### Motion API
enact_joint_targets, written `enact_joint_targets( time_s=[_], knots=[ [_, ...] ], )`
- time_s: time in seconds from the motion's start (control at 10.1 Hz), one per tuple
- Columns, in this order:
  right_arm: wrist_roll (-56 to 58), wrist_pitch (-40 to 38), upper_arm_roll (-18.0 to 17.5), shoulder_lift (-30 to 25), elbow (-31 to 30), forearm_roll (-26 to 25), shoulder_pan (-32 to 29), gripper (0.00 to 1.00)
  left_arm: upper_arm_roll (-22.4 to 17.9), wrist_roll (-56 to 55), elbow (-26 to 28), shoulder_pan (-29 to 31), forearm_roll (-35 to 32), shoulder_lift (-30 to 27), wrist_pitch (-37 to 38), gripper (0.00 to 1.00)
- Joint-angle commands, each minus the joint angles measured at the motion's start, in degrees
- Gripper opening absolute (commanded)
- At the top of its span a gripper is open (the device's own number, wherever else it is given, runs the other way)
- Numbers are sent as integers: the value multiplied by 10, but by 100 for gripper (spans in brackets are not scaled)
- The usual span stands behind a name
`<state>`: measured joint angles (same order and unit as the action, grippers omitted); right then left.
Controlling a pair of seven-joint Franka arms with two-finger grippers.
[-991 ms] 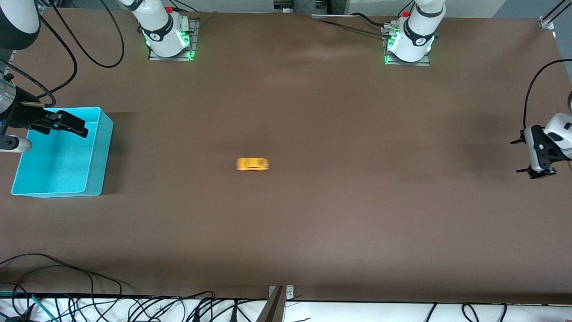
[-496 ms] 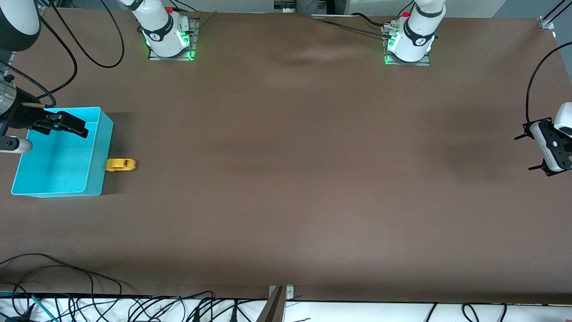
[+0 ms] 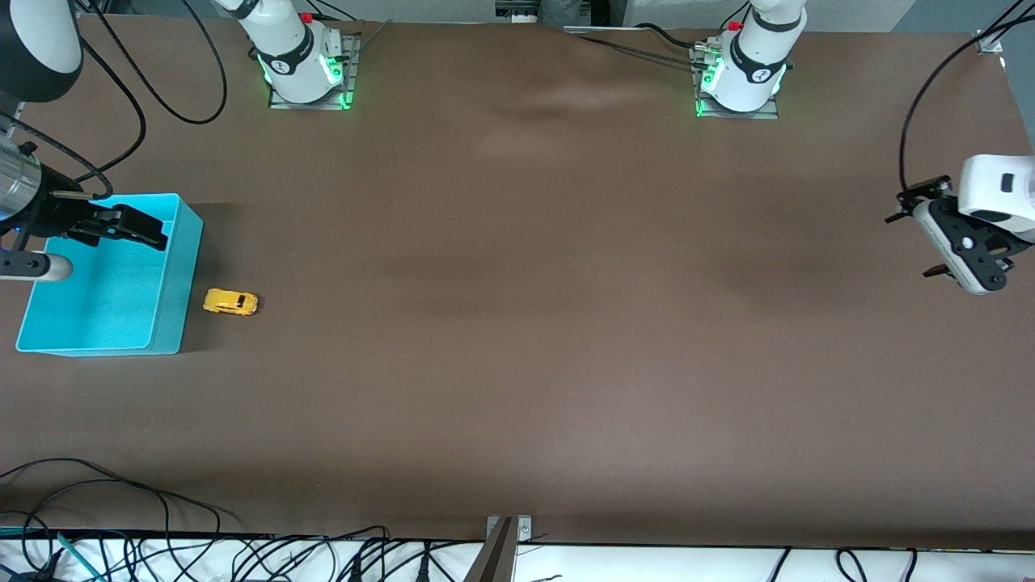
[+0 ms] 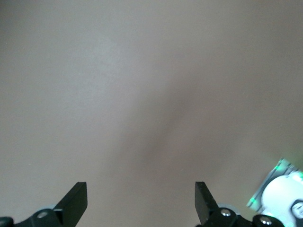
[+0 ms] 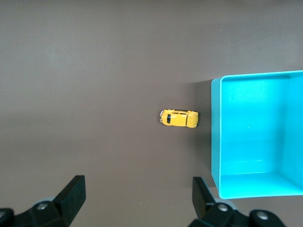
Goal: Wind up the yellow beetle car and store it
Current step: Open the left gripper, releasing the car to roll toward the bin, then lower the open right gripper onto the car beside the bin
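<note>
Just beside the open turquoise plastic bin (image 3: 184, 275), the tiny orange-yellow beetle-shaped toy car (image 3: 230, 302) has rolled across, bumped and stopped. My right gripper (image 3: 133, 228) hangs over the bin, fingers spread and empty, so I pick it up next. My left gripper (image 3: 930, 234) waits released at its own end.

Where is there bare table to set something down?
Nearly everywhere: the brown table is bare from the yellow beetle car to the left pincer. The only crowded spot is the narrow gap between the car and the turquoise bin, under the right pincer.

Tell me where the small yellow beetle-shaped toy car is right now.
In the front view, the yellow beetle car sits on the brown table toward the right arm's end, just beside the open turquoise bin but apart from it, outside it.
</note>
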<state>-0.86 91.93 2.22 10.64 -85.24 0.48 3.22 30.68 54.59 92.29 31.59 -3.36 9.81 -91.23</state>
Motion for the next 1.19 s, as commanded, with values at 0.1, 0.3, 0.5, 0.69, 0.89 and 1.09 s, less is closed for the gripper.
enact_joint_targets(
  time_s=[0.1,0.3,0.5,0.69,0.89,1.09],
  knots=[
    [188,-14,-1,19,-15,8,0,100,61,-193,-33,5,-4,-2,60,100],
    [317,-5,0,41,-27,3,-1,100,61,-261,-22,-8,7,-23,79,100],
    [479,37,1,67,-43,3,-5,100,-54,-291,-26,-131,8,-27,80,100],
    [594,82,3,78,-78,-2,-7,100,-160,-286,-22,-212,6,-22,9,100],
    [715,143,6,91,-119,-27,-17,100,-220,-294,-9,-259,7,-25,-25,100],
    [740,215,13,93,-177,-76,-19,100,-281,-324,-10,-306,37,-26,-26,100]
  ],
)
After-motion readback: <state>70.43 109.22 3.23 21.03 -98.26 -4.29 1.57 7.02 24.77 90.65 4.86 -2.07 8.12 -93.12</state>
